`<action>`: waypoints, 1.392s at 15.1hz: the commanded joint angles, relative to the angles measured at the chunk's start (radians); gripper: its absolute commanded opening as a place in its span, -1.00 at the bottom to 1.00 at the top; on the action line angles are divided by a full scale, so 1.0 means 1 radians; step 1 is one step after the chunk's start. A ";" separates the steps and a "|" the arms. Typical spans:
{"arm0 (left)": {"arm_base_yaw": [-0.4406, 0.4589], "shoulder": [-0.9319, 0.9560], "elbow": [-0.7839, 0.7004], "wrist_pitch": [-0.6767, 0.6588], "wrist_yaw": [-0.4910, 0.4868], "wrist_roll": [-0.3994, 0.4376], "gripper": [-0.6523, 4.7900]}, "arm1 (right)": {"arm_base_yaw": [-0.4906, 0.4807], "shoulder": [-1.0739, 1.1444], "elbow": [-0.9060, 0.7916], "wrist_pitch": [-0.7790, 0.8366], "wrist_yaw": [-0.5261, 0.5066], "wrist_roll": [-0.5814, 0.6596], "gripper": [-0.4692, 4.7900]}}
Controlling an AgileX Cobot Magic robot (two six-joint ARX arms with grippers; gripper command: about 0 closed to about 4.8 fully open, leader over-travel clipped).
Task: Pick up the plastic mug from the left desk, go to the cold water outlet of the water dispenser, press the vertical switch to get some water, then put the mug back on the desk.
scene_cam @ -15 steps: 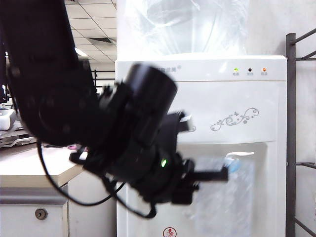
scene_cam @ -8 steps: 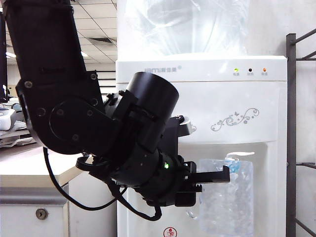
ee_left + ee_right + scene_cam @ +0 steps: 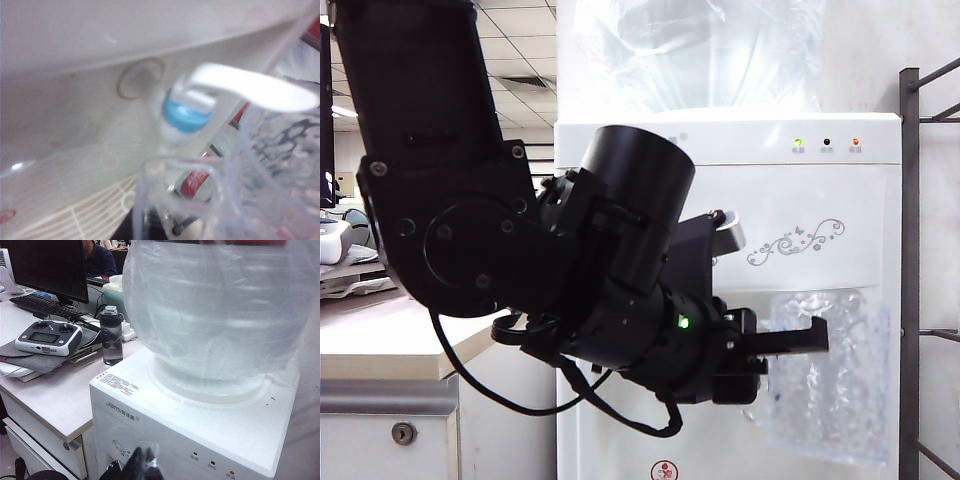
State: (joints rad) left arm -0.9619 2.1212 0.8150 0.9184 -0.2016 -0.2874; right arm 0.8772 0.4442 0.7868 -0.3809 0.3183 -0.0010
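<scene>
The left end effector (image 3: 798,338) was clamped on the plastic mug (image 3: 830,375), holding it in front of the recess of the water dispenser (image 3: 800,190). In the left wrist view the mug rim (image 3: 200,172) sat just below the cold water outlet (image 3: 186,112), with the vertical switch (image 3: 250,87) above it — not visibly depressed.

To do this step well, the mug mouth should be kept centred under the blue-collared spout and close to upright while the lever is actuated; any tilt would likely spill water over the drip grille (image 3: 75,220). The thin plastic wall would probably flex, so the grip should not be tightened.

The right end effector (image 3: 137,465) showed only as a dark tip in front of the dispenser, and its state could not be told. Behind it, the worktop (image 3: 60,400) carried a smoky-grey bottle (image 3: 111,336), a remote controller (image 3: 47,337) and a keyboard (image 3: 45,305) — all well apart from the tap. The recess walls stood closest to the mug.
</scene>
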 commanded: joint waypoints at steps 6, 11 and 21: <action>-0.004 -0.035 0.005 0.079 -0.023 0.003 -0.78 | 0.001 0.000 0.003 -0.051 0.000 -0.002 -0.82; -0.004 -0.048 0.005 0.078 -0.023 0.002 -0.78 | 0.001 -0.001 0.003 -0.084 0.000 -0.002 -0.82; -0.003 -0.038 -0.034 0.011 -0.094 0.000 -0.78 | 0.000 0.000 0.003 -0.305 0.001 -0.002 -0.82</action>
State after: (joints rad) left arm -0.9642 2.0830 0.7815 0.9127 -0.2855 -0.2855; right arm 0.8768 0.4442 0.7868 -0.6601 0.3183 -0.0010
